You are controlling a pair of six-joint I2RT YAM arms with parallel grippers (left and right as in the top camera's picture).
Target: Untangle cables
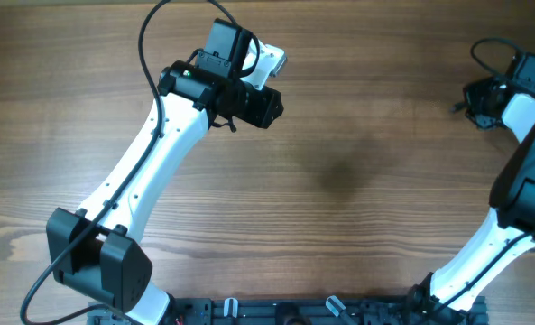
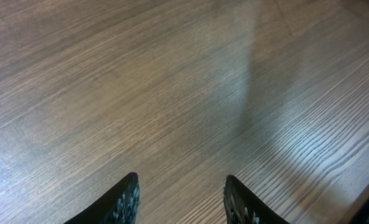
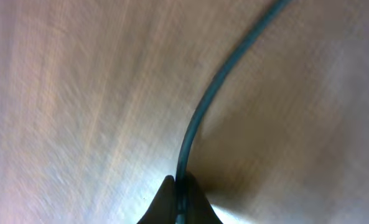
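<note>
Overhead view: left arm (image 1: 150,162) reaches over the far middle of the table (image 1: 339,208), and right arm (image 1: 520,181) sits at the table's far right edge. Right wrist view, blurred: right gripper (image 3: 178,196) has its fingertips pressed together, clamped on a thin dark green-black cable (image 3: 200,118). The cable curves from the fingertips across the table and out at upper right; can't tell if it touches the table. Left wrist view: left gripper (image 2: 181,199) is above the table, jaws apart.
</note>
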